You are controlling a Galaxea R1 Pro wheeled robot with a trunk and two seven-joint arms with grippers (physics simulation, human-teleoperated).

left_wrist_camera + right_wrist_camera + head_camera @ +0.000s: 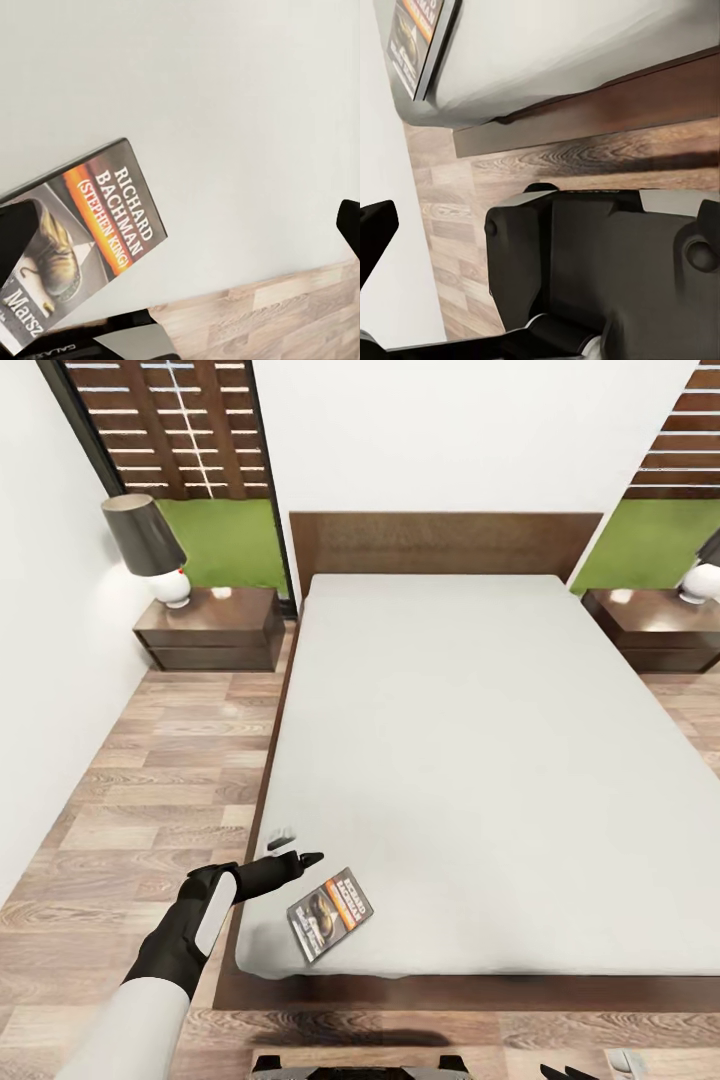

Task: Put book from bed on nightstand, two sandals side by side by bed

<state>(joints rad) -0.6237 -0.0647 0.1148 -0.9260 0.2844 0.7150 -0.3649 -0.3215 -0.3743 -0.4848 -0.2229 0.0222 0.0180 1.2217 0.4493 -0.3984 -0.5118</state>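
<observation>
**Ana:** Since we go left to right, start with the left nightstand (212, 628). Anything on it besides the lamp (150, 545)?

**Ben:** No book. Its top surface carries the lamp alone, far left by the window (175, 430). So that part of the job is not done.

**Ana:** And the left gripper (290, 852)?

**Ben:** It hangs over the near left corner of the bed (450, 760), just left of the book (330, 913). The jaws stand apart with nothing between them; the left wrist view shows the cover lying flat on the mattress, just off one dark fingertip (16, 240), though I cannot tell if they touch.

**Ana:** So the book sits on the bed, unlifted.

**Ben:** Yes, near the foot edge. Further right the mattress is bare, and the right nightstand (655, 628) at the far right holds only another lamp.

**Ana:** The right gripper (568, 1073)?

**Ben:** A sliver at the near edge; whether it is open or closed, I cannot tell.

**Ana:** Sandals?

**Ben:** I see none on the floor (150, 780) here. By my reckoning everything remains: grasp, carry, set down, then both sandals.
</observation>
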